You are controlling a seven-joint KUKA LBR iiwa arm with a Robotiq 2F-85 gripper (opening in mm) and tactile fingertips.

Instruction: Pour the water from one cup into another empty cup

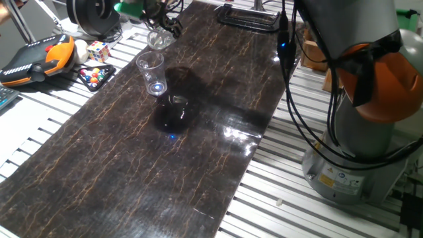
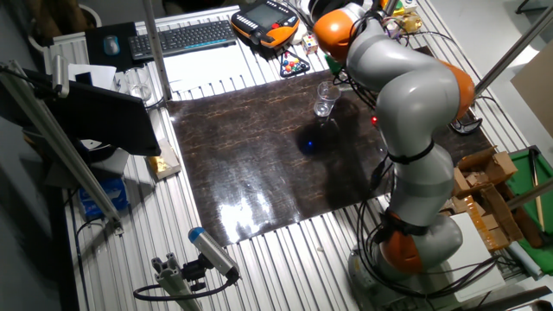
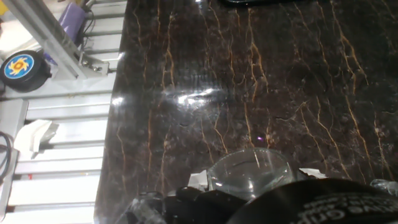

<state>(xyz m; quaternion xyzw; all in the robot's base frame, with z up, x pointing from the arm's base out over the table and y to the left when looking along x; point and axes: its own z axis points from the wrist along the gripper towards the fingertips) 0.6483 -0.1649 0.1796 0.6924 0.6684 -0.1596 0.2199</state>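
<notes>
The short squat glass (image 1: 158, 39) hangs tilted above the far end of the dark mat (image 1: 132, 172), and my gripper (image 1: 162, 28) is shut on it from above. In the hand view its round rim (image 3: 249, 169) fills the bottom centre, just above my dark fingers (image 3: 193, 202). I cannot tell whether there is water in it. The taller tapered clear cup (image 1: 152, 73) stands upright on the mat a little nearer than the held glass. It also shows in the other fixed view (image 2: 325, 100), where the arm hides my gripper.
Left of the mat lie an orange-black pendant (image 1: 39, 56), a Rubik's cube (image 1: 99, 51) and a tray of coloured balls (image 1: 96, 74). A black frame (image 1: 248, 16) sits at the mat's far edge. The robot base (image 1: 357, 152) and its cables stand to the right.
</notes>
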